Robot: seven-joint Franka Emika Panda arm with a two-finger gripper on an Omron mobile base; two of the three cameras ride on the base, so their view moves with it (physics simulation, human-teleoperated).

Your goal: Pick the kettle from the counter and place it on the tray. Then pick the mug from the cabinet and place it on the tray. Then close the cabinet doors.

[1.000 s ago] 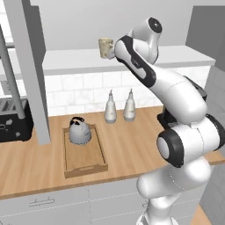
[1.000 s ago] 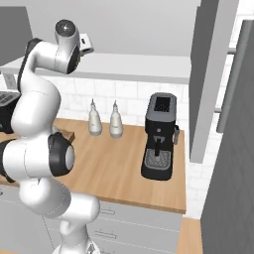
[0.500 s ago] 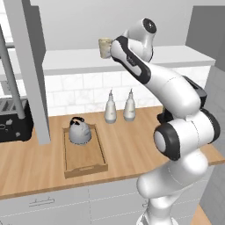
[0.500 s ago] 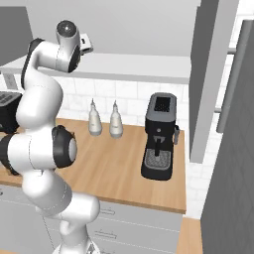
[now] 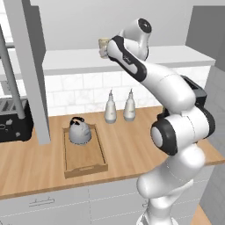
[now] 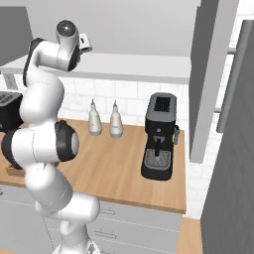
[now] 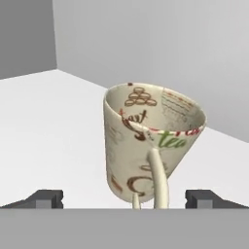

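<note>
The cream mug [image 7: 146, 141] with brown lettering stands on the white cabinet shelf [image 7: 58, 126], looking tilted, with its loop handle facing the camera. My gripper [image 7: 124, 199] is open, one dark fingertip on each side of the mug's base and both apart from it. In the left base view the mug [image 5: 103, 47] sits just left of the hand, high on the shelf [image 5: 66, 59]. The silver-grey kettle [image 5: 80, 132] stands at the far end of the wooden tray [image 5: 85, 160] on the counter [image 5: 35, 167].
An open cabinet door [image 5: 30, 66] with a bar handle [image 5: 11, 77] hangs at the left, another door panel [image 6: 206, 74] at the right. Two slim grey bottles [image 5: 117, 107] stand by the wall, with a toaster [image 5: 13, 118] at left and a black coffee machine [image 6: 159, 136] at right.
The arm has stretched a little further up and into the cabinet toward the mug. Mug, kettle and tray have stayed where they were.
</note>
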